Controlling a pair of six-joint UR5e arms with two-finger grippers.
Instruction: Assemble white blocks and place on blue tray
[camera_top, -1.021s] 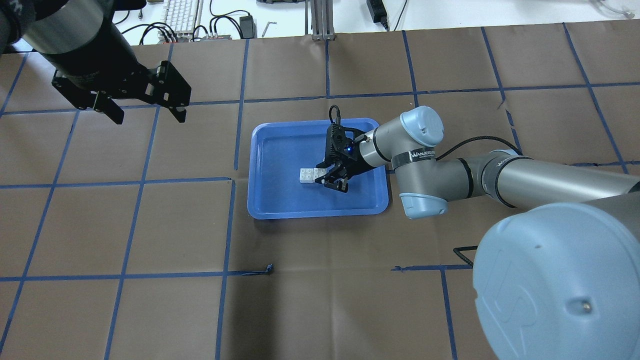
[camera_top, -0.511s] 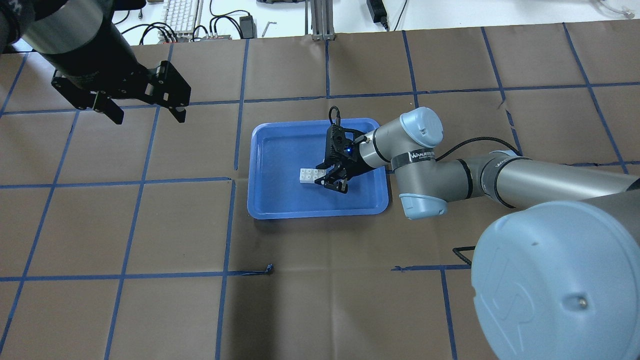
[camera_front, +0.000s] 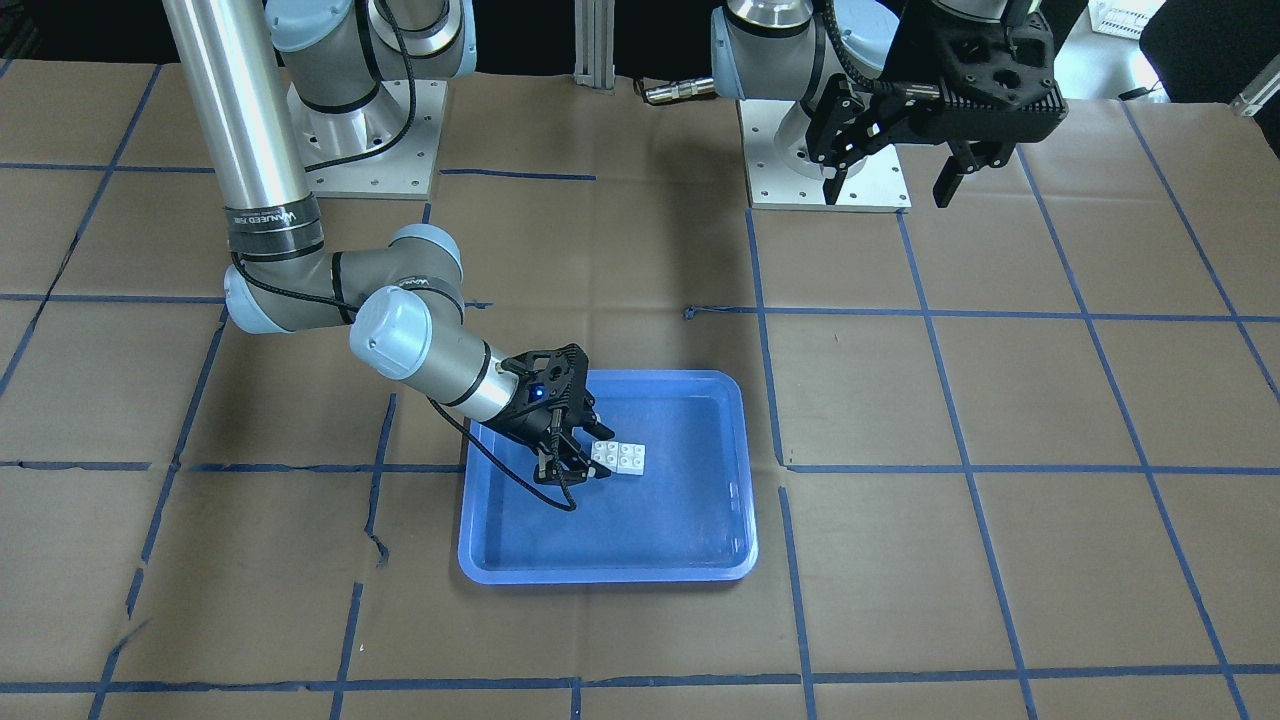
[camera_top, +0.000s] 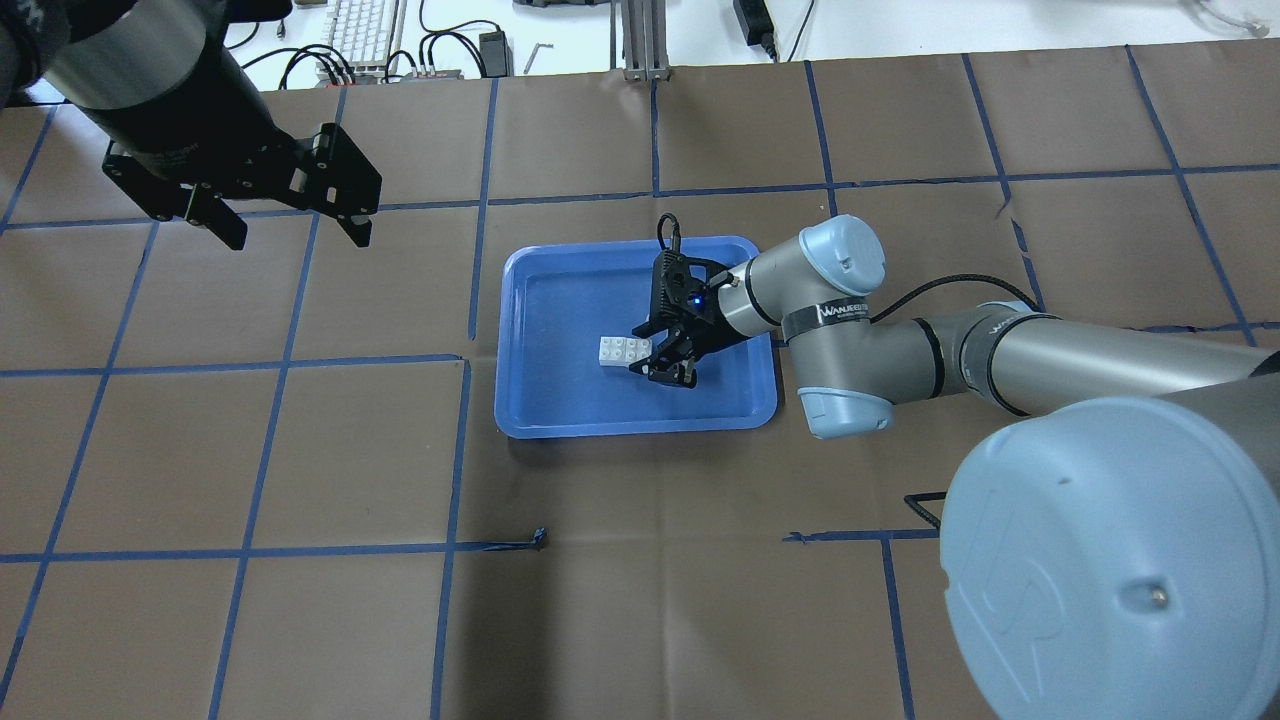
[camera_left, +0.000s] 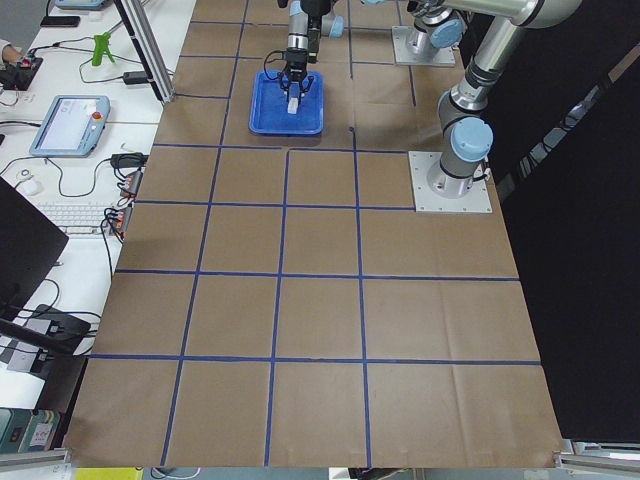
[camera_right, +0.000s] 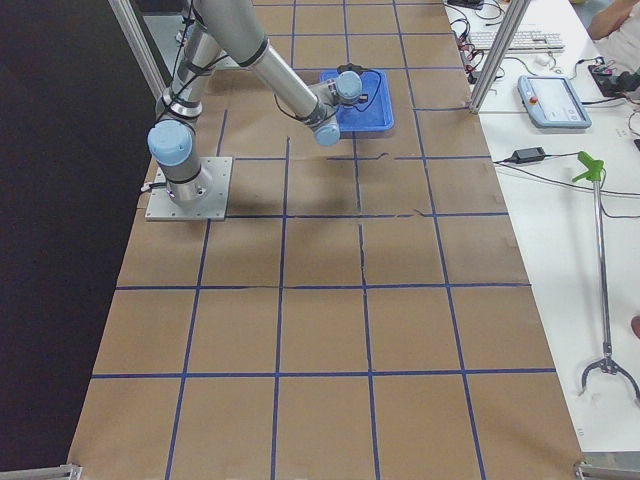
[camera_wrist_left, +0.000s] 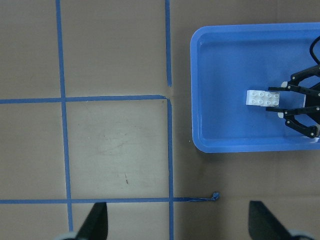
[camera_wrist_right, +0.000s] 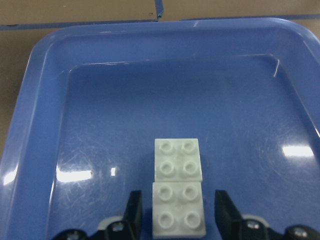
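The two white blocks (camera_top: 624, 351) lie joined end to end on the floor of the blue tray (camera_top: 520, 300), studs up. They also show in the front view (camera_front: 618, 457) and the left wrist view (camera_wrist_left: 263, 98). My right gripper (camera_top: 652, 355) is low in the tray at the blocks' right end. In the right wrist view the fingers (camera_wrist_right: 134, 207) stand either side of the near block (camera_wrist_right: 178, 215) with a gap on each side, so it is open. My left gripper (camera_top: 298, 238) is open and empty, held high over the far left of the table.
Brown paper with blue tape lines covers the table (camera_top: 300, 450). A loose curl of tape (camera_top: 540, 538) lies in front of the tray. The arm bases (camera_front: 830, 170) stand at the robot's edge. A keyboard and cables (camera_top: 360, 30) lie beyond the far edge.
The right gripper has opened slightly wider. The blocks and the left arm have not moved.
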